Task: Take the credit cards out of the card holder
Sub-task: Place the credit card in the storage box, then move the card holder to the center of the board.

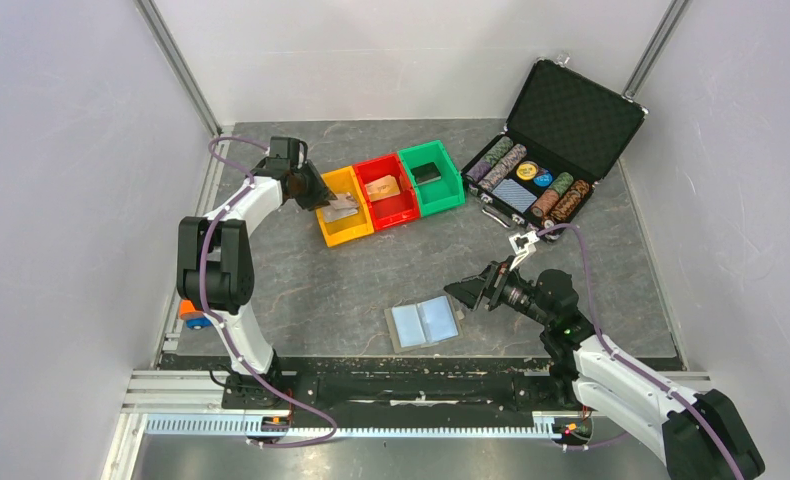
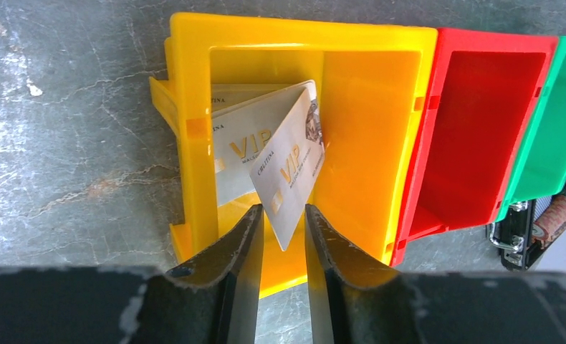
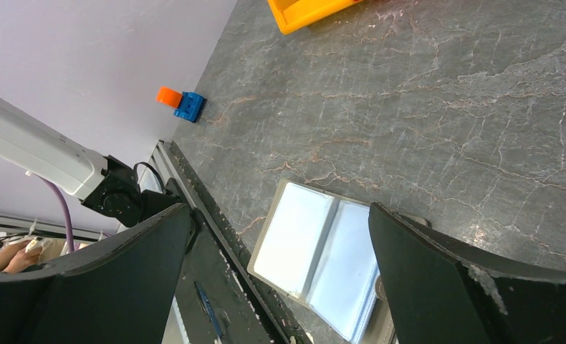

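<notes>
The card holder [image 1: 423, 323] lies open on the table near the front edge, grey outside with two light-blue panels; no card shows in them. It also shows in the right wrist view [image 3: 316, 251]. My right gripper [image 1: 468, 292] [image 3: 280, 208] is wide open just above and to the right of it, holding nothing. My left gripper [image 1: 323, 197] [image 2: 284, 209] hovers at the yellow bin [image 1: 349, 237] [image 2: 194, 107]. Its jaws are slightly apart. A silver VIP card [image 2: 291, 168] leans there with its corner between the tips. A second VIP card [image 2: 233, 143] lies under it.
A red bin [image 1: 396, 212] holding a tan card and a green bin [image 1: 441, 200] holding a dark object stand right of the yellow one. An open black chip case [image 1: 541, 140] stands at the back right. An orange-and-blue object [image 1: 193, 312] sits at the left edge.
</notes>
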### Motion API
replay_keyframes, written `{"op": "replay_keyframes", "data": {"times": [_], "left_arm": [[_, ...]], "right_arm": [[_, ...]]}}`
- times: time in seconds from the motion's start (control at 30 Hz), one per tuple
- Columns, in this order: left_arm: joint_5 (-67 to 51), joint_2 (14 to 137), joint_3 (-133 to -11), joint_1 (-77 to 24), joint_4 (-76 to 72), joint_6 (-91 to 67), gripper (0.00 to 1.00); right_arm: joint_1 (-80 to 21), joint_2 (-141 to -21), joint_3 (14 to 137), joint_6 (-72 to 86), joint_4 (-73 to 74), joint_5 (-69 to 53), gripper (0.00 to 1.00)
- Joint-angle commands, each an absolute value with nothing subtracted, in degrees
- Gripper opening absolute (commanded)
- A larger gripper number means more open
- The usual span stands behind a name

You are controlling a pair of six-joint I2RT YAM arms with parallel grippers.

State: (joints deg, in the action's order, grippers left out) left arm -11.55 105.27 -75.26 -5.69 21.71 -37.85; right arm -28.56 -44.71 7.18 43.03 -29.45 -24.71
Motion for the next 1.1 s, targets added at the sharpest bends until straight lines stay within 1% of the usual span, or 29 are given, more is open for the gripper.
{"op": "replay_keyframes", "data": {"times": [0.0, 0.13, 0.23, 0.43, 0.57, 0.7, 0.83, 0.9, 0.97, 1.07], "left_arm": [[-9.87, 103.27, -77.68, -5.37, 23.17, -34.76, 0.35], [-10.01, 103.23, -78.81, -5.36, 24.39, -34.24, 0.36], [-10.10, 102.86, -79.72, -5.36, 25.00, -34.04, 0.38], [-10.67, 102.28, -82.58, -5.36, 27.23, -33.18, 0.44], [-14.14, 99.55, -82.34, -5.50, 28.83, -32.16, 0.45], [-17.93, 93.70, -78.20, -5.96, 29.45, -30.61, 0.46], [-22.33, 85.08, -71.50, -7.29, 29.04, -29.29, 0.47], [-26.69, 81.40, -68.13, -8.18, 28.58, -29.11, 0.50], [-29.54, 77.36, -64.80, -9.05, 28.65, -28.82, 0.53], [-30.31, 69.97, -59.64, -10.01, 29.37, -27.82, 0.60]], "right_arm": [[-28.57, -45.02, 9.39, 43.18, -31.38, -24.73, 0.98], [-28.61, -45.50, 9.65, 42.40, -30.68, -25.18, 0.98], [-28.57, -46.20, 11.64, 40.05, -26.88, -24.70, 0.98], [-28.48, -45.87, 14.58, 37.42, -23.15, -24.69, 0.98], [-28.57, -46.16, 16.44, 34.38, -18.73, -23.83, 0.98], [-28.54, -47.93, 19.99, 30.62, -10.64, -20.36, 0.98], [-28.55, -48.42, 20.96, 29.07, -7.81, -18.50, 0.98], [-28.69, -48.73, 21.31, 28.59, -6.77, -18.42, 0.98], [-29.02, -49.10, 21.60, 28.54, -5.84, -17.89, 0.96], [-30.72, -49.13, 21.31, 29.06, -6.06, -16.07, 0.94]]}}
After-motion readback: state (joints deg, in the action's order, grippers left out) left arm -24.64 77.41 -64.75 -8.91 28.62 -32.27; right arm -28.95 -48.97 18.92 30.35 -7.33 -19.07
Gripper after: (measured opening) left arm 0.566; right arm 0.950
